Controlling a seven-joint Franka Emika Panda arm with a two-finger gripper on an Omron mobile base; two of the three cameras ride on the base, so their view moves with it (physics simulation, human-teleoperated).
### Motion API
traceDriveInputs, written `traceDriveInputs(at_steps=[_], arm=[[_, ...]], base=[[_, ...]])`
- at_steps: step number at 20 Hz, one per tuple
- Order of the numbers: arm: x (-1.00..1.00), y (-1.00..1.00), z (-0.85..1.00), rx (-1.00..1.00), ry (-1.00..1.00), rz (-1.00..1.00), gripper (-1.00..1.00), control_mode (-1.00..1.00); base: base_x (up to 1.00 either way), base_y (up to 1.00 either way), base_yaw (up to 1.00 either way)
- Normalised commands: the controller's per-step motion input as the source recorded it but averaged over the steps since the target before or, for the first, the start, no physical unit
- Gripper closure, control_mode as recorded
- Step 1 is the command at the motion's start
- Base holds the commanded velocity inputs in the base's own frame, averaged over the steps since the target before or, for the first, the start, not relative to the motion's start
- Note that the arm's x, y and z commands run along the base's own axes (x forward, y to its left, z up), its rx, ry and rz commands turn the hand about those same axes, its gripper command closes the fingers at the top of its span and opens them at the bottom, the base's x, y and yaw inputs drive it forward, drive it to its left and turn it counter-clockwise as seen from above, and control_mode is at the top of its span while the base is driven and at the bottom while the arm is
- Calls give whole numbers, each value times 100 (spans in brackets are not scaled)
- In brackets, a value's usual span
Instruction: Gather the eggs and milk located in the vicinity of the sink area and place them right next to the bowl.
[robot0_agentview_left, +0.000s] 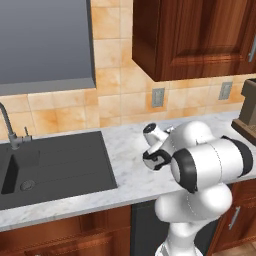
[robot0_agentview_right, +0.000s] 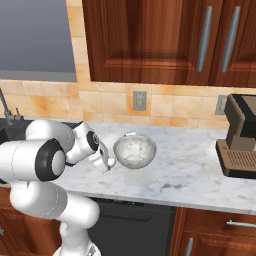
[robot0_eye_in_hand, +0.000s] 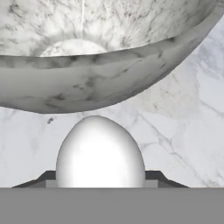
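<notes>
The gripper (robot0_agentview_right: 109, 162) is pinched on a white egg (robot0_eye_in_hand: 100, 153), held between its two dark fingertips (robot0_eye_in_hand: 154, 176). In the hand view the egg stands with its long axis pointing up the picture, narrower end toward the bowl (robot0_eye_in_hand: 100, 65), whose curved wall sits just beyond it with a strip of marble counter (robot0_eye_in_hand: 175, 144) between.

From the right base view, the gripper hangs low over the counter just left of the bowl (robot0_agentview_right: 134, 151), nearly touching its rim side, a little nearer to the robot. The sink (robot0_agentview_left: 55, 165) lies well apart on the far left; no milk or other eggs can be made out in it from here.

Key relation: the egg is already beside the bowl, bowl lying to the right of the claw. Whether the egg rests on the marble or hangs just above it can't be told. My read: the step in hand is setting it down, then letting go; an egg can roll once released.
</notes>
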Motion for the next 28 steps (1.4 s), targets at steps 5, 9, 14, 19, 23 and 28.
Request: traceDriveInputs(at_steps=[5, 9, 14, 19, 23, 28], arm=[[13, -7, -11, -2, -6, 0, 100, -100], [9, -4, -2, -1, -2, 0, 100, -100], [2, 0, 0, 0, 0, 0, 100, -100], [0, 0, 0, 0, 0, 0, -100, -100], [0, 0, 0, 0, 0, 0, -100, -100], [0, 0, 0, 0, 0, 0, -100, -100]], base=[[0, 0, 0], [0, 0, 0], [0, 0, 0], [0, 0, 0], [0, 0, 0], [0, 0, 0]])
